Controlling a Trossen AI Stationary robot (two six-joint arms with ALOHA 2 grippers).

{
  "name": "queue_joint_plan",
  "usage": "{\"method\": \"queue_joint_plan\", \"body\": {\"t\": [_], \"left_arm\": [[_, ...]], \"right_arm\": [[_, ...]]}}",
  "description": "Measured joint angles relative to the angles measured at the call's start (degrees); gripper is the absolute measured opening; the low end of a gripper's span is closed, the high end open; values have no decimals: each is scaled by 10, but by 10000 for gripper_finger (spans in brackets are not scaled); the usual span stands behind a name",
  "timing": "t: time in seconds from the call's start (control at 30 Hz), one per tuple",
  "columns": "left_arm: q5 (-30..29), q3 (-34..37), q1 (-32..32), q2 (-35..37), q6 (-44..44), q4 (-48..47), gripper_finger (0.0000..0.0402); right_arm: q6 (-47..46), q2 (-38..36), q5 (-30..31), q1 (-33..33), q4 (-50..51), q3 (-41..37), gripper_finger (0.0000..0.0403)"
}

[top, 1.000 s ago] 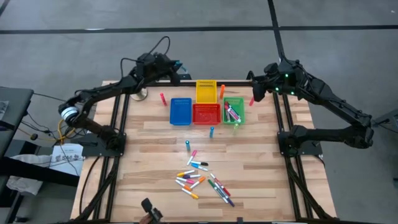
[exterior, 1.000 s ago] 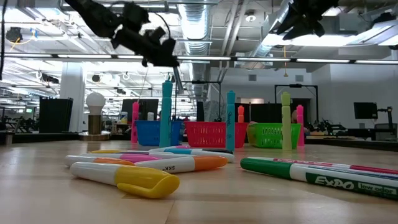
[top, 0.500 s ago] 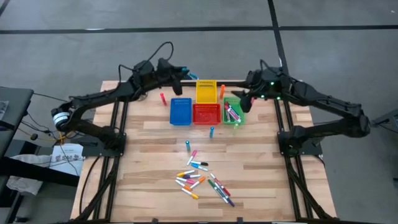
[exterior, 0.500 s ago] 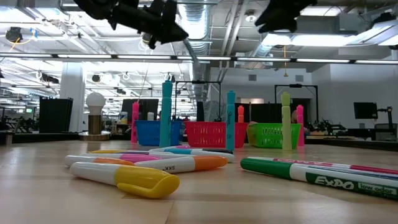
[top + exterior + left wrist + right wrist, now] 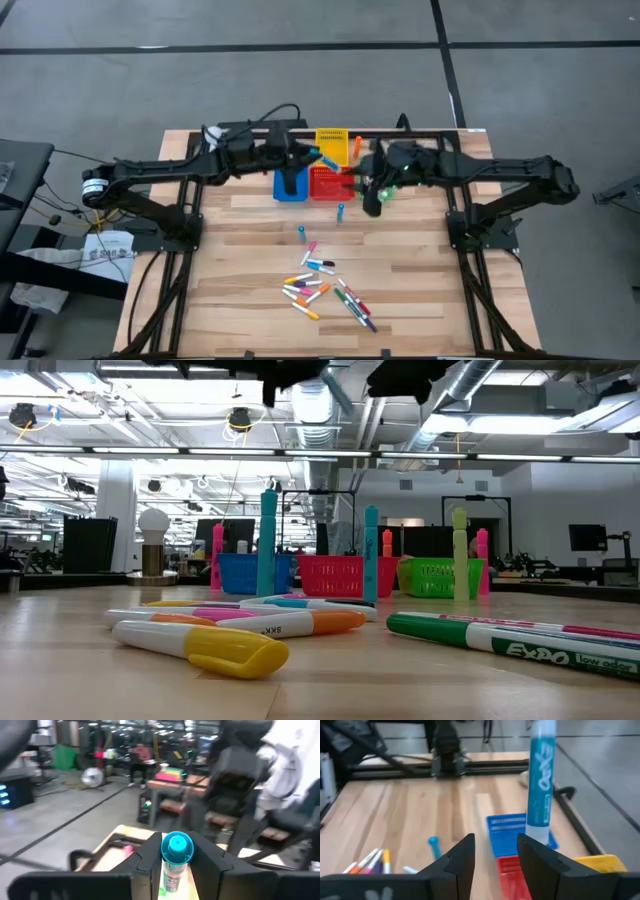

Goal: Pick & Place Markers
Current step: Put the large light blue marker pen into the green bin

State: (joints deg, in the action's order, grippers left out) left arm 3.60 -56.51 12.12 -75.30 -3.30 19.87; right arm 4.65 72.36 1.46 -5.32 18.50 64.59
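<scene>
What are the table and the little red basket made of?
The table looks like wood: pale planks with visible grain and a smooth, faintly shiny finish. The red basket looks like plastic: bright, even colour with thin slotted walls, probably hard and light.

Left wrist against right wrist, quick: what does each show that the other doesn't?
Only the left wrist view shows the left gripper shut on a teal-capped marker, with the room beyond.

Only the right wrist view shows the right gripper open and empty, plus the blue bin, red bin, yellow bin, a small standing marker and the loose markers.

Both show the wooden table. The upright Expo marker in the right wrist view may be the held one; I cannot tell.
</scene>
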Motion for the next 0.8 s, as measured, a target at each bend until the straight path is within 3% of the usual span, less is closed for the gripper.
{"method": "queue_joint_plan", "body": {"t": [0.3, 0.53, 0.8], "left_arm": [[-36, 0, -75, -2, 0, -6, 85], [-59, 0, -81, -2, -10, -5, 85], [-57, 0, -81, -14, -22, 10, 85]], "right_arm": [[-47, 18, 31, 64, -52, 0, 147], [-42, 10, 64, 96, -68, 0, 178], [-31, 10, 107, 84, -74, 0, 205]]}}
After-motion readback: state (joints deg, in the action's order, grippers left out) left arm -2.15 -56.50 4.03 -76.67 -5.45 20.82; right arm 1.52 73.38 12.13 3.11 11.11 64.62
